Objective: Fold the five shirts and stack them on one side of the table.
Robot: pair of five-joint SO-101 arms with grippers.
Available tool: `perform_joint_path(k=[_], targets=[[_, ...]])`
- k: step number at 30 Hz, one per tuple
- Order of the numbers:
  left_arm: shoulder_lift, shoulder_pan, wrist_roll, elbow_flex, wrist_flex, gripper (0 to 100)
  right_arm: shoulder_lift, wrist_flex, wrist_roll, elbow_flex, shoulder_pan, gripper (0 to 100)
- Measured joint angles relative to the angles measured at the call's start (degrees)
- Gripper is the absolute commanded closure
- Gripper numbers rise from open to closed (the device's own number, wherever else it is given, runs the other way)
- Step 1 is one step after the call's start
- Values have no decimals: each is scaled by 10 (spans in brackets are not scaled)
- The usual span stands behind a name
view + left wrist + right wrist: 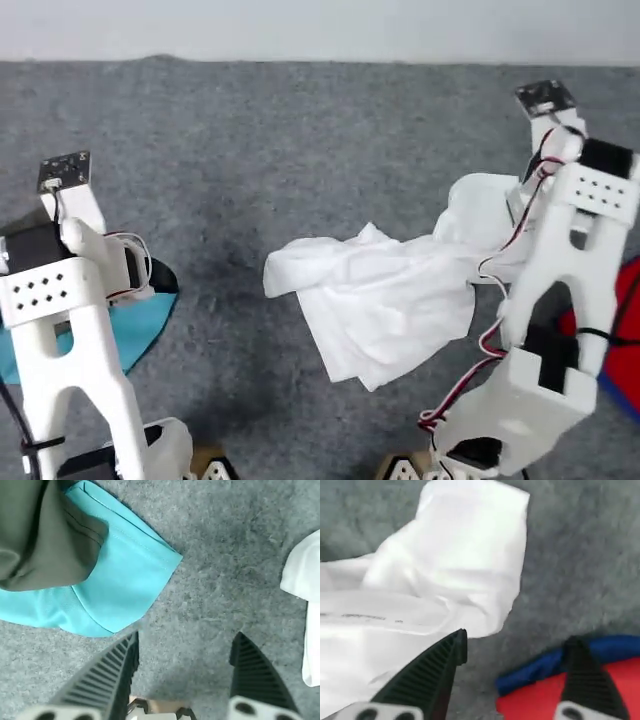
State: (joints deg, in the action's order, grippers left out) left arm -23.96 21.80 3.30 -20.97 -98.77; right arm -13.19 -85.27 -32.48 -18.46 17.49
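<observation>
A crumpled white shirt (380, 300) lies spread across the middle of the grey table, one end reaching under the right arm (570, 260). My right gripper (512, 655) is open above that end of the white shirt (445, 580), with bare table between its fingers. A red shirt (540, 702) with a blue edge (535, 670) lies beside it, at the table's right side (625, 320). My left gripper (185, 660) is open over bare table. Beside it lies a folded teal shirt (115, 580) with a dark grey shirt (45, 535) on top. The left arm (70, 300) covers most of that pile.
The table is covered in grey carpet-like fabric (300, 150) that runs back to a white wall. Both arm bases stand at the near edge. A corner of the white shirt (305, 580) lies not far from the left gripper.
</observation>
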Motion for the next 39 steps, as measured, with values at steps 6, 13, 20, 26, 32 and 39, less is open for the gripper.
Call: perform_joint_path(k=[6,13,20,26,32,39], targets=[[0,-2,0,0,0,721,0,-124,0,-128,-110,667],[0,-2,0,-5,0,721,1,-154,-93,-128,-284,667],[0,-2,0,-56,0,721,1,-153,-141,-1,-334,667],[0,-2,0,-61,0,721,-44,-120,-145,22,-332,675],[0,-2,0,-61,0,721,-128,-67,-145,22,-334,926],[0,-2,0,-61,0,721,-143,-62,-149,22,-332,990]])
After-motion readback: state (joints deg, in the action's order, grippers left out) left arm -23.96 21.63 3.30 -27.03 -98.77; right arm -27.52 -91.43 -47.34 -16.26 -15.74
